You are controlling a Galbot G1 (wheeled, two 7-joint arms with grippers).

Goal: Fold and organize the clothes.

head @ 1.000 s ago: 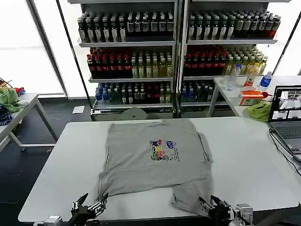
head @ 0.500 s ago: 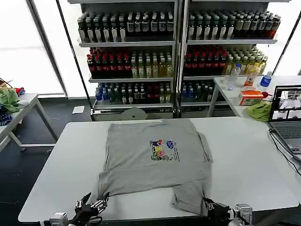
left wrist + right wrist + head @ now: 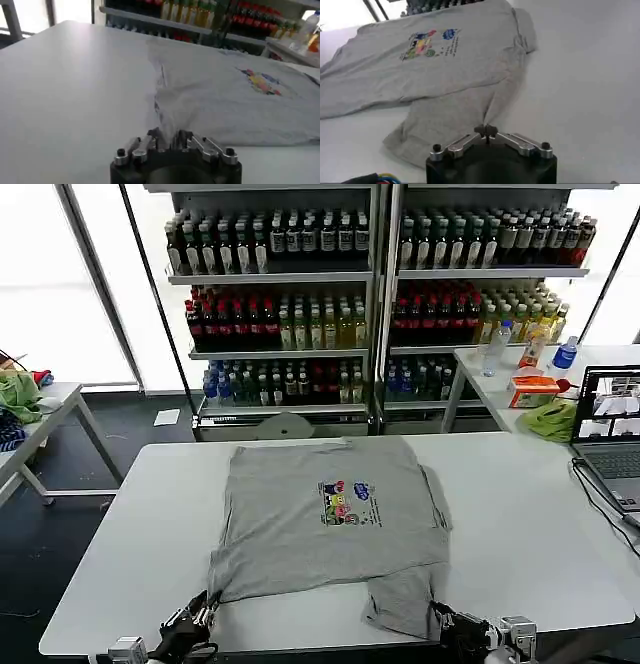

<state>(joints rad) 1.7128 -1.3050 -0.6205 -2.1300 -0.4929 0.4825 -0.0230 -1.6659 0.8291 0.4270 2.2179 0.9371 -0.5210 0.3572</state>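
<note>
the left gripper has just slid in from the near edge and pinched the grey t-shirt at its near-left corner, while the right gripper stays clamped on the near-right sleeve; shirt flat mid-table, fold looks imminent.

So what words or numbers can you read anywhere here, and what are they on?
No text can be read.
Grey T-shirt: a multicoloured print with small dark lines beside it, too small to read.
Drink bottles on the shelves: labels too small to read.
Orange box on the side table: blurred.
Laptop: screen contents too small to read.
</note>
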